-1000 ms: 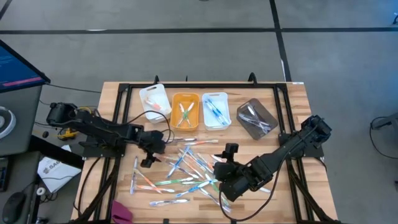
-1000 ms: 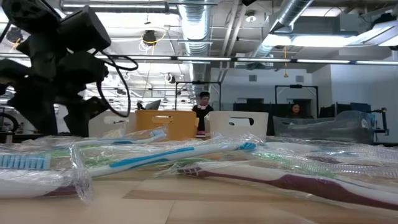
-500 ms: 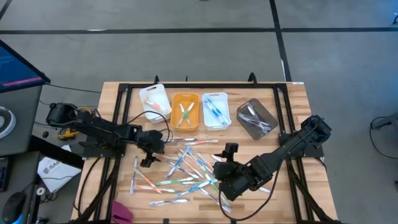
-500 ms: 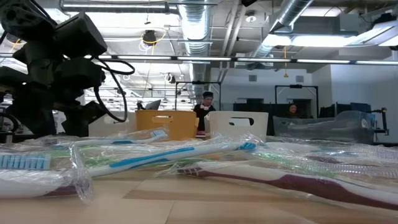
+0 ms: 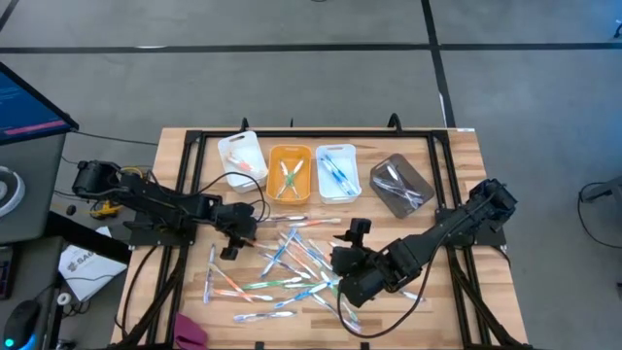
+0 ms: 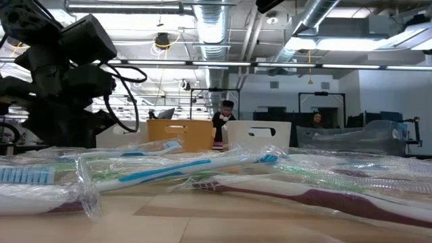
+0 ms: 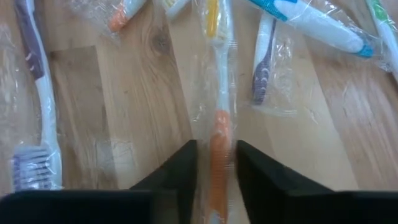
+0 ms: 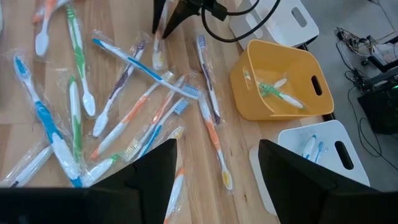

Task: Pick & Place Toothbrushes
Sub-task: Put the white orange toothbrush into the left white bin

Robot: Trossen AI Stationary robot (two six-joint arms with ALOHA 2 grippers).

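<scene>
Your left gripper [image 7: 214, 163] has its fingers closing on an orange toothbrush [image 7: 218, 99] lying on the counter [image 7: 143, 93]; right gripper [image 8: 214, 165] hovers, fingers apart.

left claw [image 7: 216, 163] | astride orange toothbrush [image 7: 217, 134] | bare worktop [image 7: 149, 93] either side | wrapped toothbrushes [image 7: 309, 22] crowd ahead | bins [image 5: 290, 171] beyond

Two matte black jointed arms trail looping black cables, each ending in a pincer of flat, tapering black fingers [image 7: 180, 171].
</scene>
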